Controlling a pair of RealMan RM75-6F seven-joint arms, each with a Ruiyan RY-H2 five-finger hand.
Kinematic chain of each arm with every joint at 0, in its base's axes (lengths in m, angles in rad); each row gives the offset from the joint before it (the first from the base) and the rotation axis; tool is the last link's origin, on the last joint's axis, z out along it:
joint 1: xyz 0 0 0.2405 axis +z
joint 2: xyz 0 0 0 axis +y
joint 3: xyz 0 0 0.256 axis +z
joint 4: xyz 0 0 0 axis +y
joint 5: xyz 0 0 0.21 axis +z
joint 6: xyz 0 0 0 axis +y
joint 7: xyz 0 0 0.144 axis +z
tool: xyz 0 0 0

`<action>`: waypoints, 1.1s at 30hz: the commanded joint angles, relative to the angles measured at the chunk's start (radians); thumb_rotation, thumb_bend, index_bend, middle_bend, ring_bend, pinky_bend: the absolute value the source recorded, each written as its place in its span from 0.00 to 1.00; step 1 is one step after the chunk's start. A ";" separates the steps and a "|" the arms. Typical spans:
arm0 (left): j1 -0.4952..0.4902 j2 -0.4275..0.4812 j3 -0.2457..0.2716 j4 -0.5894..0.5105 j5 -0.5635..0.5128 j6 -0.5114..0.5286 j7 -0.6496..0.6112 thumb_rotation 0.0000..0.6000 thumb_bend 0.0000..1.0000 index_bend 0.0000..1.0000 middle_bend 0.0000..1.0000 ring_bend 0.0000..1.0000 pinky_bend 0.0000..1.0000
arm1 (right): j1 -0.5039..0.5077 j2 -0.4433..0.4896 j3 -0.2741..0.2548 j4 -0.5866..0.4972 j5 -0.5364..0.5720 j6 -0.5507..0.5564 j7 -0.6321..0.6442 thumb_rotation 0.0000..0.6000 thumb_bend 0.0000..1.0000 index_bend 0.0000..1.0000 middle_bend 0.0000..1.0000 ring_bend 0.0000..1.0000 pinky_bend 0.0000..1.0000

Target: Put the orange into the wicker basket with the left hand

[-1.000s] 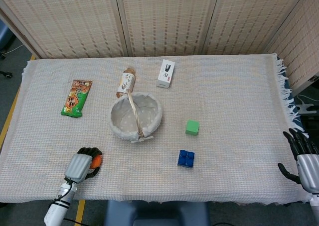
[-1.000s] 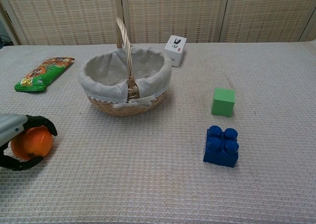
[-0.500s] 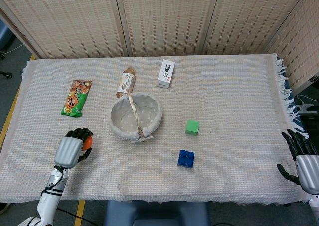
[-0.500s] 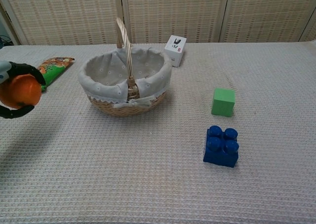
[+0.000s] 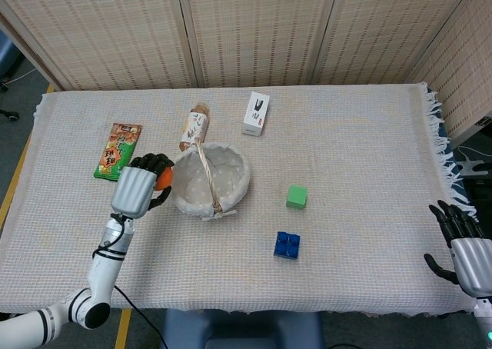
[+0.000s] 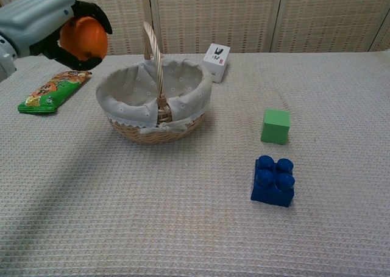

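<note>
My left hand (image 5: 137, 188) (image 6: 46, 30) holds the orange (image 6: 84, 37) (image 5: 162, 178) up in the air, just left of the wicker basket (image 5: 209, 179) (image 6: 155, 100) and above its rim level. The basket has a pale dotted cloth lining and an upright handle, and its inside looks bare. My right hand (image 5: 464, 241) hangs past the table's right front corner, fingers apart and holding nothing.
A green snack packet (image 5: 118, 150) (image 6: 53, 90) lies left of the basket. Behind it are a small bottle (image 5: 195, 127) and a white box (image 5: 256, 112) (image 6: 217, 61). A green cube (image 5: 297, 196) (image 6: 275, 125) and a blue brick (image 5: 287, 244) (image 6: 273, 179) sit to the right.
My left hand lifted the orange off the table's front left and carried it up and rightward to the basket's left side. The right hand barely moved.
</note>
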 commanded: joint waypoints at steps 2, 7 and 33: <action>-0.051 -0.063 -0.018 0.025 -0.050 -0.017 0.024 1.00 0.36 0.46 0.40 0.46 0.41 | -0.002 0.006 -0.002 0.002 -0.006 0.006 0.016 1.00 0.17 0.00 0.00 0.00 0.13; -0.086 -0.142 -0.019 0.086 -0.105 -0.021 0.021 1.00 0.36 0.46 0.40 0.46 0.41 | -0.003 0.014 -0.003 0.003 -0.010 0.009 0.034 1.00 0.17 0.00 0.00 0.00 0.13; -0.147 -0.243 -0.054 0.075 -0.267 0.016 0.000 1.00 0.38 0.38 0.33 0.43 0.36 | 0.000 0.014 -0.004 0.002 -0.006 0.004 0.032 1.00 0.17 0.00 0.00 0.00 0.13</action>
